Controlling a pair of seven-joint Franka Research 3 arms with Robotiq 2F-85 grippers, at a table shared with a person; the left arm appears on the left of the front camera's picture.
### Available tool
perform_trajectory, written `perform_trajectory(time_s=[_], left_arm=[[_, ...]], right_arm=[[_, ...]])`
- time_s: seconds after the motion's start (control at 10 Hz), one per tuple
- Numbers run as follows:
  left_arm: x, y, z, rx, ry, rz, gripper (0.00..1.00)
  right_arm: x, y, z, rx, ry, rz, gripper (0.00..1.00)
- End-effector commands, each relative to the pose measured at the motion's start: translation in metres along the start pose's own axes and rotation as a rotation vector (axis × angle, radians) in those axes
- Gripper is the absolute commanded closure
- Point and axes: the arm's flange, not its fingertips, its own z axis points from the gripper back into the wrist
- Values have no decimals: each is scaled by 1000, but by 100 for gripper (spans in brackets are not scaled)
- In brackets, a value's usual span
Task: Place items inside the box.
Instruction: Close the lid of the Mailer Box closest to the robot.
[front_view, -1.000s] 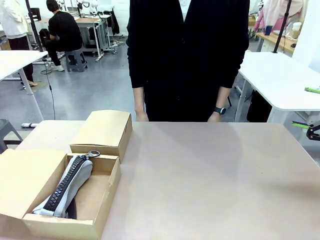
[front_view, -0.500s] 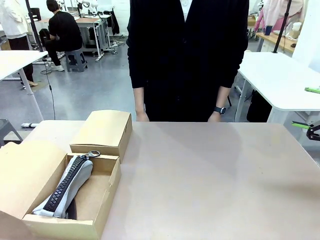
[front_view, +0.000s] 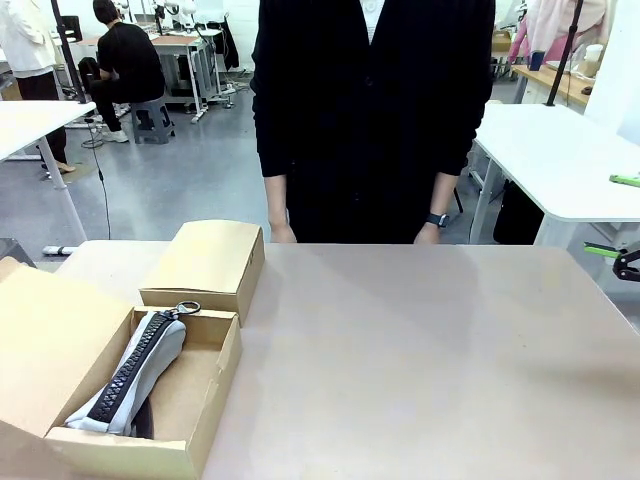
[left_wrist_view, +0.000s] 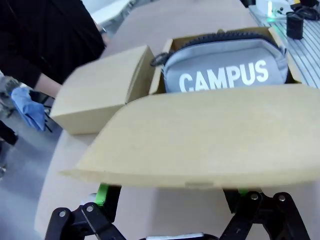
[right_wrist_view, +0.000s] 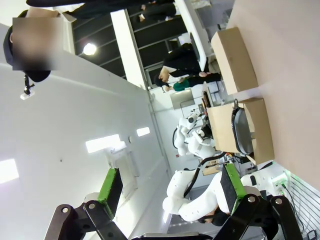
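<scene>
- The grey "CAMPUS" zip case (front_view: 132, 378) already sits inside the open box (front_view: 215, 375), lying along it with the zip pull ring up at the far end. It looks like soft fabric, light and squashy, so I'd guess it sags if pinched at one end; the middle of its body seems the safest place to take hold.
- The box's lid flap (left_wrist_view: 200, 137) is thin cardboard, stiff but easy to bend, I'd say. In the left wrist view it lies right across the left gripper (left_wrist_view: 172, 200), whose fingers stand apart with their tips hidden under the flap; can't tell whether they touch it.
- The right gripper (right_wrist_view: 170, 192) has its fingers spread wide with nothing between them, and it sits well away from the box.
- A second closed cardboard box (front_view: 205, 265) sits just beyond the open box, touching or nearly so, which crowds that end.
- A person (front_view: 375, 120) stands at the far edge of the desk (front_view: 420, 370), hands hanging down, well apart from the box.
- That raised flap is the main thing in the way, I reckon.
</scene>
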Motion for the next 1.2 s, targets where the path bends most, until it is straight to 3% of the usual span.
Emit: perform_trajectory(time_s=[0.0, 0.2, 0.7, 1.1], left_arm=[[26, -7, 6, 30, -66, -67, 0], [49, -15, -2, 11, -113, -105, 0], [90, -36, -74, -91, -156, -72, 0], [95, -50, -120, -158, -143, 74, 0]], right_arm=[[-3, 4, 2, -3, 8, -11, 0], [-3, 4, 2, -3, 8, -11, 0], [-3, 4, 2, -3, 8, -11, 0], [-3, 4, 2, -3, 8, -11, 0]])
